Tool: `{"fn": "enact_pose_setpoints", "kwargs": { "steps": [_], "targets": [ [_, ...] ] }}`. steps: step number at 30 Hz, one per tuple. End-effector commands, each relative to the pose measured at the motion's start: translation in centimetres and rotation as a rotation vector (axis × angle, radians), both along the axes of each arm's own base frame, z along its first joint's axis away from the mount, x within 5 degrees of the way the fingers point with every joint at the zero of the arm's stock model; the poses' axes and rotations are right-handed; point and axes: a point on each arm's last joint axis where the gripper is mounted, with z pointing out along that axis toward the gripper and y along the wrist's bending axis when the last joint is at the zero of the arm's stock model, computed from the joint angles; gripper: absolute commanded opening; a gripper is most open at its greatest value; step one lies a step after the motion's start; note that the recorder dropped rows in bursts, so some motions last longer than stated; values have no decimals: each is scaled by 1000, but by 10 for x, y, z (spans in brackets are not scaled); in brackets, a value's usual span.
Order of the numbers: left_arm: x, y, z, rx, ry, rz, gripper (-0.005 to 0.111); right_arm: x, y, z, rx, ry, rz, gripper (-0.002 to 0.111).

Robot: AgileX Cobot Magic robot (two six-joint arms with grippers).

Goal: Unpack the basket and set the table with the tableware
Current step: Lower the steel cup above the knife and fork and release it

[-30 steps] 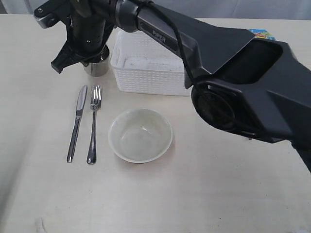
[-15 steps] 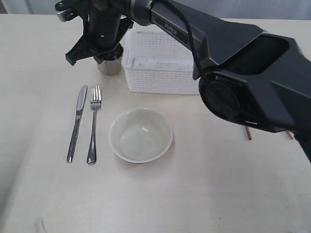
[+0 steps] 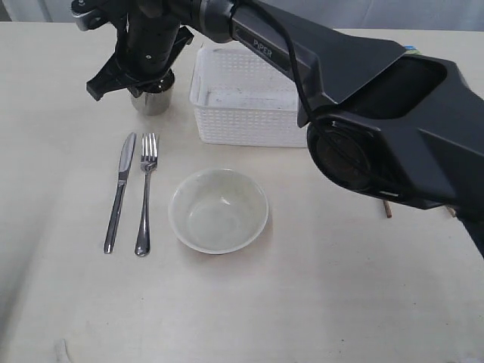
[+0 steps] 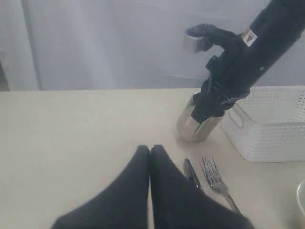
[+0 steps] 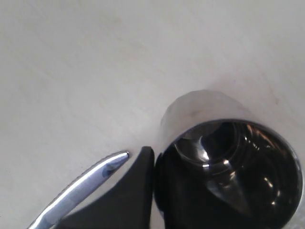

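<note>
The right jaws are clamping the wall of the cup (image 3: 153, 103) beside the basket (image 3: 249, 125), while the left jaws are hanging pressed together over the desk (image 3: 318, 302).

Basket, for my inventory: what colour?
White basket, grid-perforated sides; exterior view shows it best.

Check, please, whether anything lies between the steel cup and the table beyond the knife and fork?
Nothing visible does. The right gripper holds the steel cup beyond the knife and fork, only bare table beneath; the white basket stands beside it, apart.
</note>
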Motion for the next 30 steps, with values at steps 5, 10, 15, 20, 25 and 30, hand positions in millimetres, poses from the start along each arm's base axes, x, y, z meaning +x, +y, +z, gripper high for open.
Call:
{"fn": "enact_pose_setpoints", "kwargs": {
  "steps": [5, 10, 15, 20, 25, 30],
  "targets": [
    [0, 0, 0, -5, -11, -1, 0, 2, 2, -4, 17, -7, 6, 0],
    [0, 0, 0, -5, -11, -1, 0, 3, 3, -6, 18, -5, 6, 12],
    [0, 0, 0, -5, -11, -1, 0, 3, 3, -6, 24, -3, -4, 34],
    [0, 0, 0, -5, -11, -1, 0, 4, 4, -4, 39, -16, -8, 34],
    [0, 0, 0, -5, -11, -1, 0, 5, 5, 17, 79, -57, -5, 34],
    [0, 0, 0, -5, -11, -1, 0, 1, -1, 47, 89, -95, 1, 34]
  ]
}}
